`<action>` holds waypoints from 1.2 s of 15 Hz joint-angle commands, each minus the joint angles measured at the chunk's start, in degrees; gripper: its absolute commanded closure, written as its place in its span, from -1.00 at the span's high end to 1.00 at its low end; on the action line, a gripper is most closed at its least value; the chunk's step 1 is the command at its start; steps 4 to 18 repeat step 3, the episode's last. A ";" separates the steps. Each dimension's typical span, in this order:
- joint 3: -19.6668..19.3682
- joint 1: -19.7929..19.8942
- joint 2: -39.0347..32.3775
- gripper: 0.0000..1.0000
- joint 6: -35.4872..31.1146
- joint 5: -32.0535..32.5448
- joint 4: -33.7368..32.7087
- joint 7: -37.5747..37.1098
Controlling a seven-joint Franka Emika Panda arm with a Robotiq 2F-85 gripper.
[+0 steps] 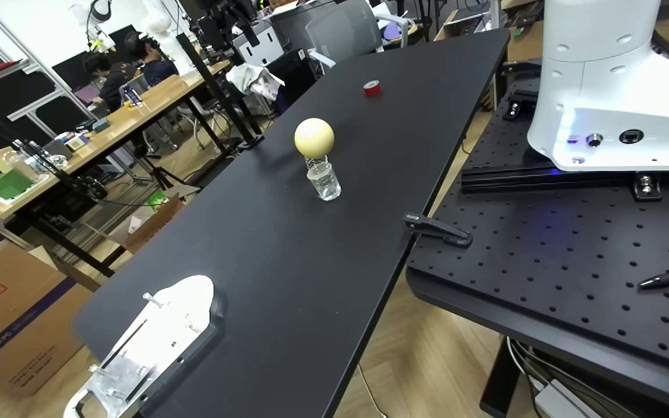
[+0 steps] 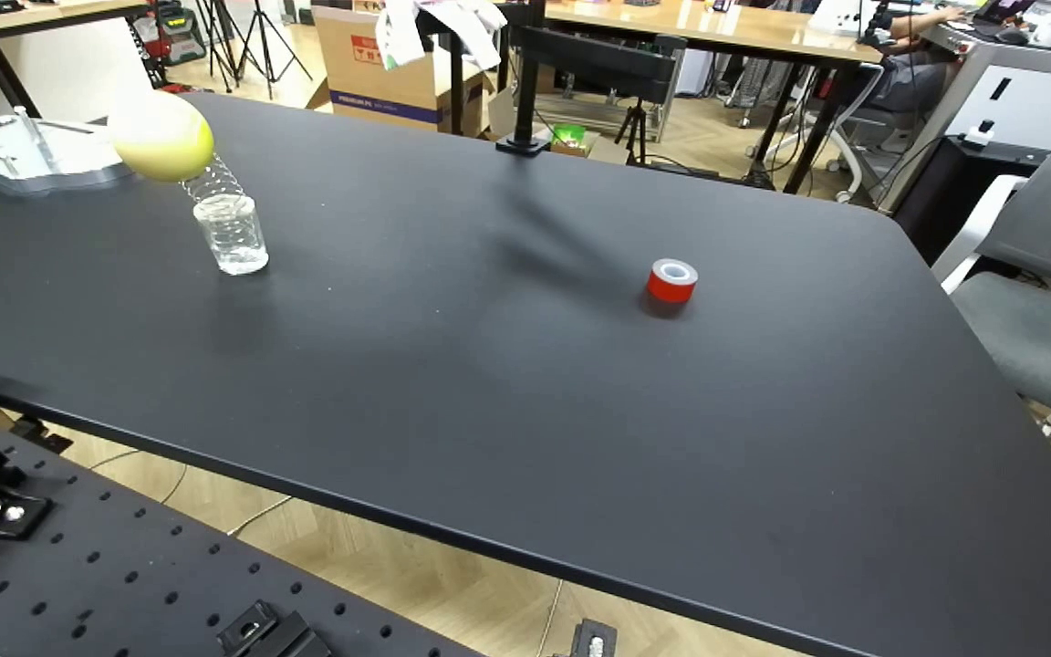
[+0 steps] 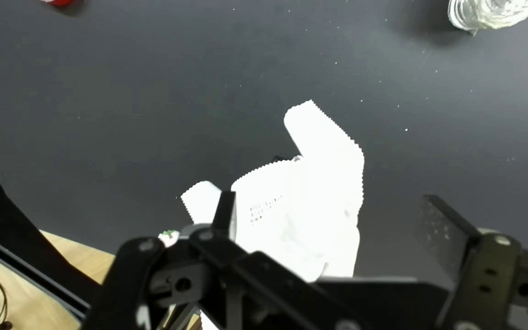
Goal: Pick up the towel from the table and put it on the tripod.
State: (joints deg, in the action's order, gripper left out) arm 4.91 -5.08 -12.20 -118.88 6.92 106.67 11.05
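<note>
White serrated-edged cloth towel point(image 3: 300, 201) hangs draped over black upright stand point(image 2: 528, 100), which rises from far edge of black surface point(image 2: 452, 365) in exterior view. Black two-fingered tool point(image 3: 332, 224) wide, fingers well apart, towel seen between them in wrist view; contact unclear. Left on surface: round yellow ball point(image 2: 165, 137) above clear cylindrical cup point(image 2: 232, 237). Right: red-sided tape roll point(image 2: 671, 285).

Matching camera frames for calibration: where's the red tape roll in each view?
In an exterior view: red tape roll in the upper part, slightly right of centre.
In an exterior view: red tape roll right of centre, a little above mid-height.
Wrist view: what looks like the red tape roll, mostly cut off by the top edge, toward the left.
Shared landmark: clear container, in both exterior views and, cut off, apparently at the wrist view's top right.
</note>
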 commanded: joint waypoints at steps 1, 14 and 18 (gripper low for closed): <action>0.09 0.03 0.70 1.00 -0.55 0.01 0.38 -0.79; 0.11 0.03 1.08 1.00 -0.67 -0.05 0.67 -0.72; 0.11 0.03 1.08 1.00 -0.67 -0.05 0.67 -0.72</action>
